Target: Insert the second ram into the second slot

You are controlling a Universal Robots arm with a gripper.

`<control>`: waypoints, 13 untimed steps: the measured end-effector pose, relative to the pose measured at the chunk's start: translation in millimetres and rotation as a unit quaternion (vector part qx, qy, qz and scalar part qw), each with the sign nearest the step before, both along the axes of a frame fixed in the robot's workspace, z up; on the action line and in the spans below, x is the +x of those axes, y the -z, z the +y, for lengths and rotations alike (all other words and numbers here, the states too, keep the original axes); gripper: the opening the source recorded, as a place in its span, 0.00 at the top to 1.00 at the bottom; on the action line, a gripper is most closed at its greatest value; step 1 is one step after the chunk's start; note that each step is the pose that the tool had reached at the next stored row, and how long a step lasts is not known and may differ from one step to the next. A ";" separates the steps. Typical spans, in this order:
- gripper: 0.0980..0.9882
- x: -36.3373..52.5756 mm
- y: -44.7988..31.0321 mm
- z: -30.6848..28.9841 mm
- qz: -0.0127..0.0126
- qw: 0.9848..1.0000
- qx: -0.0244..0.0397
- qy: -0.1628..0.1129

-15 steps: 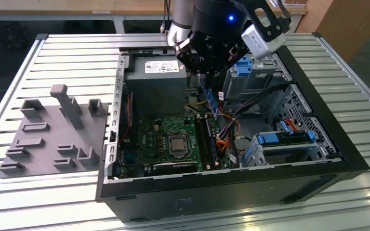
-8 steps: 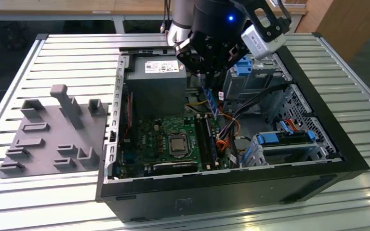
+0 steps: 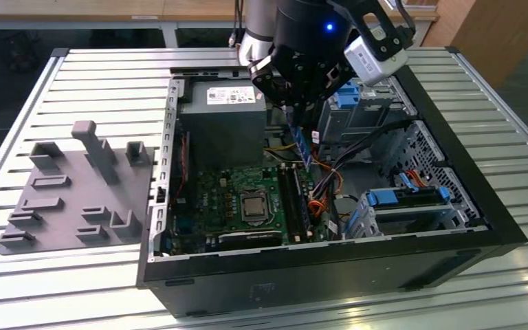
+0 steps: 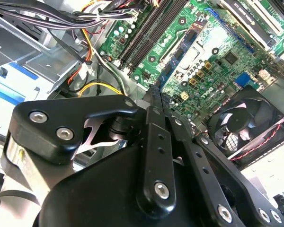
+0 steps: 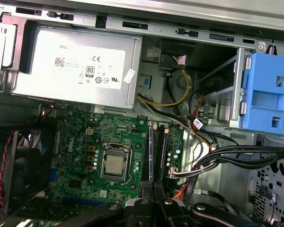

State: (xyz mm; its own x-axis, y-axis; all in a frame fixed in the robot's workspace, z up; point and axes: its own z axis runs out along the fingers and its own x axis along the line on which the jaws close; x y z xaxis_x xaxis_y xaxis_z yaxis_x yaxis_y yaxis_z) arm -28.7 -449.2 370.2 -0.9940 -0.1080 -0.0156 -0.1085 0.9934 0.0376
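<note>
Now jaws clenched on second ram (image 3: 306,155), thin blue stick under gripper (image 3: 302,129), inside open case (image 3: 291,275). Stick's long side runs same way as black slots (image 3: 293,199). Slots lie just below stick; looks not pushed in yet.

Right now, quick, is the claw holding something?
Claw: closed, holding the second ram above the motherboard.
</note>
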 end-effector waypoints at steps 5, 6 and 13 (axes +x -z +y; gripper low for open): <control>0.98 0.0 0.2 0.0 0.000 1.000 0.000 0.007; 0.98 0.0 0.3 0.0 0.000 1.000 0.000 0.009; 0.98 0.0 0.7 0.0 0.000 1.000 0.000 0.028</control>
State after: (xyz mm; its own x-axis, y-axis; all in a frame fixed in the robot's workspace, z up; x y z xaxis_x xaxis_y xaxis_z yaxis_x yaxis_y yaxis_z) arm -28.7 -449.2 369.5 -0.9985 -0.0522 -0.0155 -0.0527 0.9979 0.0373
